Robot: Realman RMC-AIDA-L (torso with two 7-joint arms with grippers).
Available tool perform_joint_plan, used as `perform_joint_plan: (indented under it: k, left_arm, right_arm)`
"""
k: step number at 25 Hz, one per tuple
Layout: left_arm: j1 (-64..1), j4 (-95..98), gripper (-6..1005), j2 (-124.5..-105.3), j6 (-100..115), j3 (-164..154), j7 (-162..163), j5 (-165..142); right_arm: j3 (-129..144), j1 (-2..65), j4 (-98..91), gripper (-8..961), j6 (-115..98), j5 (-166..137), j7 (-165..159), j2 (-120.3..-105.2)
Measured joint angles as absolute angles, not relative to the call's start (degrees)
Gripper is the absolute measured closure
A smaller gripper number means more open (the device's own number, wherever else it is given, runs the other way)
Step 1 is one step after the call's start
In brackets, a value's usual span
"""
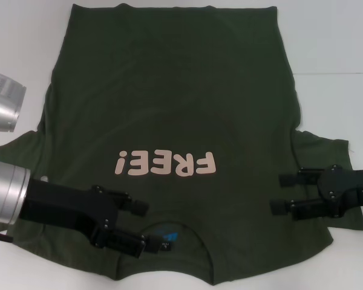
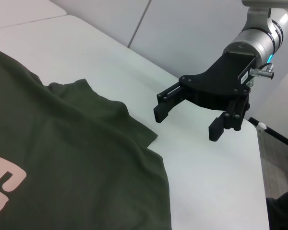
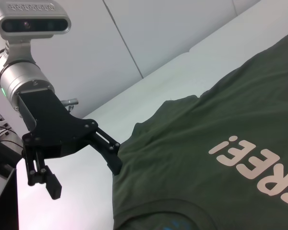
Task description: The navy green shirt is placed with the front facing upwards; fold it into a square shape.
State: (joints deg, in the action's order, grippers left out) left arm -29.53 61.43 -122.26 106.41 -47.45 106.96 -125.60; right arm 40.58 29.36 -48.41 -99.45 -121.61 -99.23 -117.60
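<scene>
The shirt (image 1: 169,121) lies flat, front up, on the surface (image 1: 333,48). Both hands, left (image 1: 130,226) and right (image 1: 287,193), hover released near the shoulders; next they must pinch the cloth.

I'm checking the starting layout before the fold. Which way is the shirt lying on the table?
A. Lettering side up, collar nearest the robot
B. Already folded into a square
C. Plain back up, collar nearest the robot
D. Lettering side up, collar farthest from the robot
A: the shirt lies spread flat with its pink lettering showing, and the collar with its blue label sits at the near edge, between the two end effectors.
</scene>
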Motion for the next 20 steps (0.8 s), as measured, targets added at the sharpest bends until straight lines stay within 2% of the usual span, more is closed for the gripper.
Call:
perform_joint_plan:
  k: [20]
  left_arm:
    - [-29.9, 61.4, 65, -122.26, 106.8, -47.9, 107.0, -125.6]
  right_arm:
    - [40.6, 29.4, -48.4, 27, -99.5, -121.7, -99.3, -117.51]
